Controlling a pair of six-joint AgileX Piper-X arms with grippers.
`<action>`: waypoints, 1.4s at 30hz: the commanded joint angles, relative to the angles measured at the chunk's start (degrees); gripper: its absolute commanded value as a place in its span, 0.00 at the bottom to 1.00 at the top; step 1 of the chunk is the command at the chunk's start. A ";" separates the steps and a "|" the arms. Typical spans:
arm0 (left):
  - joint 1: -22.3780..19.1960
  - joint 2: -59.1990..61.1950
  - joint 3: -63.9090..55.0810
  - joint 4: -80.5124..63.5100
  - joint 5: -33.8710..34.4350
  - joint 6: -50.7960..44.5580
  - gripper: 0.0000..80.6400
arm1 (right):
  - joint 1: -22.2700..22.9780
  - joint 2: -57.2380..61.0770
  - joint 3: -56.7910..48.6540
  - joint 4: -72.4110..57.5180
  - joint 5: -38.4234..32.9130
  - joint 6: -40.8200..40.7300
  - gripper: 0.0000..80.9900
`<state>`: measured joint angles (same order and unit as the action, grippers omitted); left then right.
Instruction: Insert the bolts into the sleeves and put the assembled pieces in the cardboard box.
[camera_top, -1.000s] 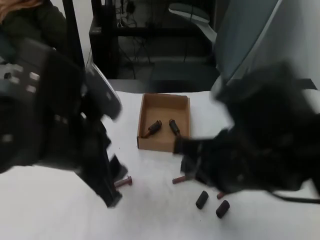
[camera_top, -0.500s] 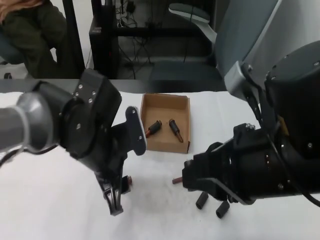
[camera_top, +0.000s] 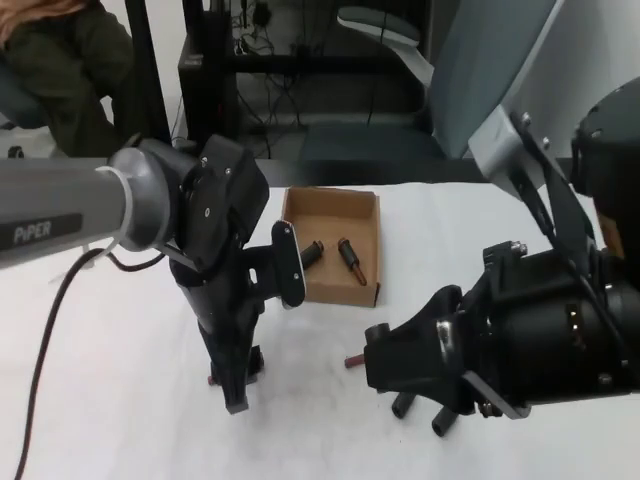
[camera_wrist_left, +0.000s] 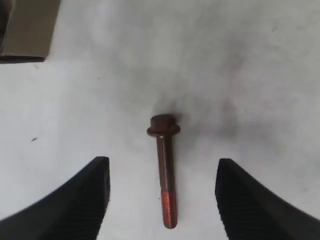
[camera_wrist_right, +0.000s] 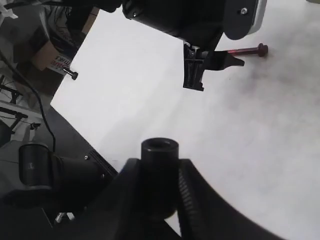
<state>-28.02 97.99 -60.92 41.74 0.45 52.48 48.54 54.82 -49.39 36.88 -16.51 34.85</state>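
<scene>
Near-left of box: left gripper (camera_wrist_left: 161, 167) released, ribbed black fingers (camera_wrist_left: 95, 195) either side of coppery flanged bolt (camera_wrist_left: 165, 175), flat on matte white bench (camera_top: 100, 400), bare surface around. Centre, far: open-topped cardboard box (camera_top: 330, 192) with two assembled pieces (camera_top: 348, 255). Right: right gripper (camera_wrist_right: 159, 167) clenched on smooth black tubular sleeve (camera_wrist_right: 160, 150).

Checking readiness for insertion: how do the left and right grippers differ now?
The left gripper is open, straddling a reddish-brown flanged bolt without touching it; the right gripper is shut on a black cylindrical sleeve. The left one's bolt lies on the white bench; the right one's sleeve is held clear of it, open end showing. Both have black ribbed fingers.
</scene>
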 joint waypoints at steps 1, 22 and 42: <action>0.29 0.35 -0.72 -0.43 2.30 -1.07 0.72 | -0.17 -1.09 -0.39 -0.60 -0.50 -0.57 0.01; 0.10 8.39 -0.93 -2.23 -1.20 -2.75 0.03 | -0.17 -3.54 -0.39 -0.64 -2.69 -0.57 0.01; 1.57 -20.21 -5.37 -7.18 13.58 -40.03 0.02 | -0.17 -3.54 2.62 1.39 18.28 -19.58 0.01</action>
<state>-27.17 85.09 -66.00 39.76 8.27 21.87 48.54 51.85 -47.60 37.86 -4.85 20.22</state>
